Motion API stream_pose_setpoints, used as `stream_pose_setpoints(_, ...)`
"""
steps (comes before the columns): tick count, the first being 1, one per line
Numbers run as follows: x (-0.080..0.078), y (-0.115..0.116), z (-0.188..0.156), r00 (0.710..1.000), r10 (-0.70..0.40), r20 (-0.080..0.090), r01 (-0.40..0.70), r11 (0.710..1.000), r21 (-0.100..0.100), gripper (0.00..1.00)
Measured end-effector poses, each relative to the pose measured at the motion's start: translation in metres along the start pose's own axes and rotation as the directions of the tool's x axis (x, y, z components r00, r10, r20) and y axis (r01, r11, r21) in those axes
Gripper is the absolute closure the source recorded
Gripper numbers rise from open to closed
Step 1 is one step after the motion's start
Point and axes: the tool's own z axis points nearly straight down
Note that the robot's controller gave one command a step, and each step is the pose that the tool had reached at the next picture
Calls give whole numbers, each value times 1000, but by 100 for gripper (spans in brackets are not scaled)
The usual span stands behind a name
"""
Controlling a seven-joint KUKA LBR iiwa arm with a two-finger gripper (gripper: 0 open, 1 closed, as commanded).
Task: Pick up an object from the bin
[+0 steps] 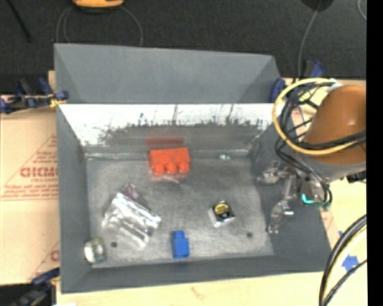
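My gripper hangs at the bin's right side, over the sloping right wall, with its fingers pointing down and nothing visible between them. The nearest loose thing is a small black and yellow tape measure on the bin floor, a little to the gripper's left. A small blue block lies near the front wall, further left. An orange-red block with rounded studs rests at the back of the floor.
A clear crumpled plastic piece lies at the front left, and a small round silvery thing sits in the front left corner. The arm, with an orange cover and cables, comes in from the right.
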Motion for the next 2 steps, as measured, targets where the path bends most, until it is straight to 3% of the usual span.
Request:
stream_pose_setpoints(1, -9, 36, 98, 935, -355, 13, 355, 935, 8, 0)
stream_pose_setpoints(2, -18, 80, 97, 903, -428, 15, 428, 904, 9, 0)
